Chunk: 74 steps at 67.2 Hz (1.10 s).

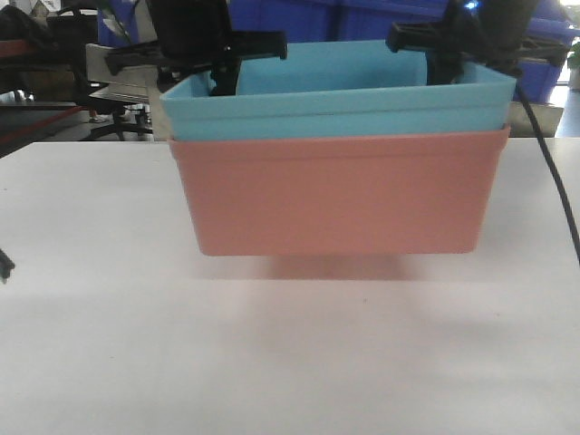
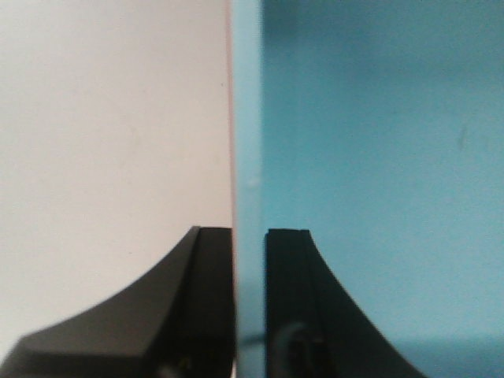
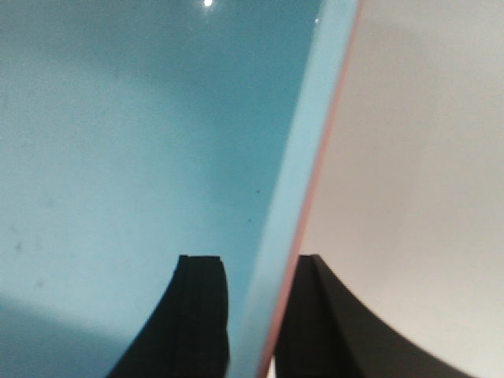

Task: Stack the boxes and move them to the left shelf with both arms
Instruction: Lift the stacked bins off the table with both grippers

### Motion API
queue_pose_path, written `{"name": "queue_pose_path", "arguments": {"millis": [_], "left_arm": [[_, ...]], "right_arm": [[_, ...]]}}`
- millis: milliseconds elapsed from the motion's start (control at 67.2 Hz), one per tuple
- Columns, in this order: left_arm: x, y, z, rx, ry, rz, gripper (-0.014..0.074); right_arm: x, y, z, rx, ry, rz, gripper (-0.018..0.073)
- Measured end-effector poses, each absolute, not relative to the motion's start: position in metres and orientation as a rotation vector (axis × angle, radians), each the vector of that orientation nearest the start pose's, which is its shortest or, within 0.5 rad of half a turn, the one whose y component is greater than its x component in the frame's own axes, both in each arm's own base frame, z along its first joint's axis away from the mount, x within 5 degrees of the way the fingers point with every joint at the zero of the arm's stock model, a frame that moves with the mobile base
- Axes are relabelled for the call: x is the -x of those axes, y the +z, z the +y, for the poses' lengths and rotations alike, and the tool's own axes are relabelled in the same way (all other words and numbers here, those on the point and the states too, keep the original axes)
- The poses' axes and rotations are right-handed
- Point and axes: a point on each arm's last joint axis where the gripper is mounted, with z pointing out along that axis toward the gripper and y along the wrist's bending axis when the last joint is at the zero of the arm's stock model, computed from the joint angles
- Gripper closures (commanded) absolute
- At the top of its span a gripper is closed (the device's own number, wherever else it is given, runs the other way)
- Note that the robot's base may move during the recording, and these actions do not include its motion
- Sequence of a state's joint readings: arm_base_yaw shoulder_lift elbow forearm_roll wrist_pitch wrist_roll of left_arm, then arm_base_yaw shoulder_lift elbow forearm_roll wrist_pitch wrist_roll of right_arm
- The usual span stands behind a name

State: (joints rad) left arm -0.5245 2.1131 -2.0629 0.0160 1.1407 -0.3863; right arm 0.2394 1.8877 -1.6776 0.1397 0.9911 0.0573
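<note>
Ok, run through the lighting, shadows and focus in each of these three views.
Front view: even light, soft shadow on the table under the pink box; left gripper and right gripper at the blue box read as dark shapes. Left wrist view: fingers soft-edged, box interior darker at top. Right wrist view: small glare spot at top edge, shade bottom left.

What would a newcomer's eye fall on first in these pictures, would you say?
The light blue tub nested inside the salmon pink tub, centre frame over the white table, stands out first. Next come the black grippers: the left gripper and right gripper each straddle an end wall of the stack.
</note>
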Motion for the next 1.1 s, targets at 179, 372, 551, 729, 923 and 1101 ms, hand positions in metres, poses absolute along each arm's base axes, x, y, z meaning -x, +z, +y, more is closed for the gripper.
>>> {"name": "queue_pose_path", "arguments": {"millis": [179,372,551,729,923,1101], "left_arm": [[-0.396,0.326,-0.228,-0.193,-0.288,2.63,0.0601],[-0.381,0.361,-0.22,-0.202,-0.29,2.547,0.0601],[-0.361,0.391,-0.218,-0.25,-0.233,2.45,0.0601],[-0.342,0.405,-0.222,-0.301,-0.209,2.397,0.0601],[-0.329,0.395,-0.221,-0.333,-0.23,2.404,0.0601],[-0.309,0.378,-0.211,-0.345,-0.284,2.4,0.0601]], "right_arm": [[-0.392,0.312,0.107,0.178,0.289,2.636,0.0505],[-0.378,0.341,0.105,0.181,0.309,2.563,0.0505],[-0.363,0.367,0.103,0.184,0.323,2.486,0.0505],[-0.346,0.38,0.099,0.178,0.329,2.433,0.0505],[-0.329,0.368,0.095,0.178,0.328,2.459,0.0505],[-0.314,0.358,0.096,0.189,0.34,2.469,0.0505]]}}
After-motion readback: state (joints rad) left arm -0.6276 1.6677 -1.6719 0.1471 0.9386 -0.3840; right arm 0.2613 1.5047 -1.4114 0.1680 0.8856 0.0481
